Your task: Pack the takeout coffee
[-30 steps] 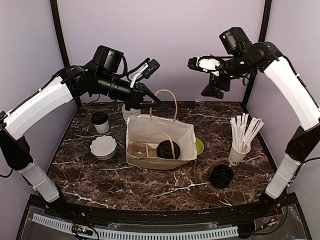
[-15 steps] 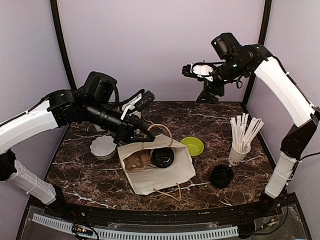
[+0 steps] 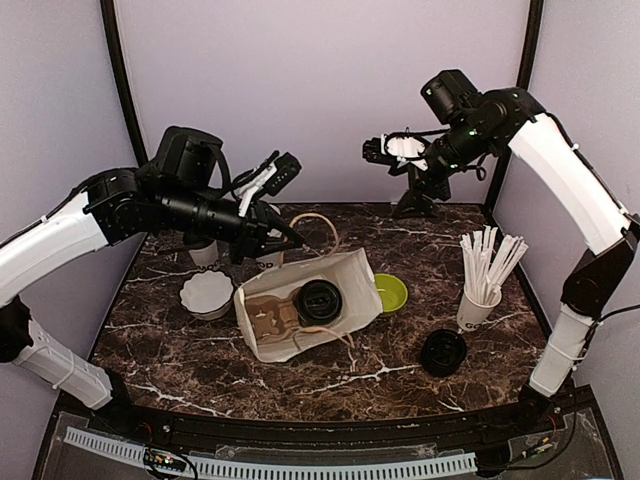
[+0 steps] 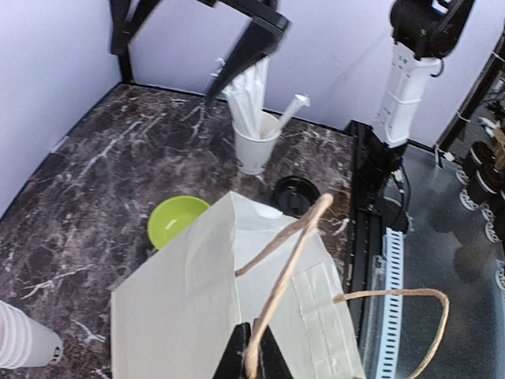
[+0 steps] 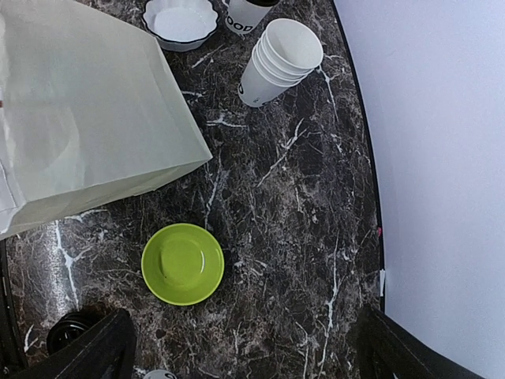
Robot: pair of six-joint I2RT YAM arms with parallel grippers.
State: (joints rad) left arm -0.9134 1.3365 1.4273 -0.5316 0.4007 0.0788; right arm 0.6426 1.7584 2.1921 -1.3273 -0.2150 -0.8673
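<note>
Paper bag (image 3: 352, 284) holds a cardboard carrier (image 3: 264, 318) and lidded coffee cup (image 3: 318, 300).

Dark letters on the white coffee cup (image 5: 245, 16) under my right wrist read roughly "oop", cropped by the frame edge. Other print is too small for me to read.

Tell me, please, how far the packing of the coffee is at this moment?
Done: one lidded cup sits in the cardboard carrier inside the paper bag. In hand: the left gripper pinches the bag's handle, and the bag is tipped. Left: a second lidded cup stands outside on the table. The right gripper is open and empty.
</note>
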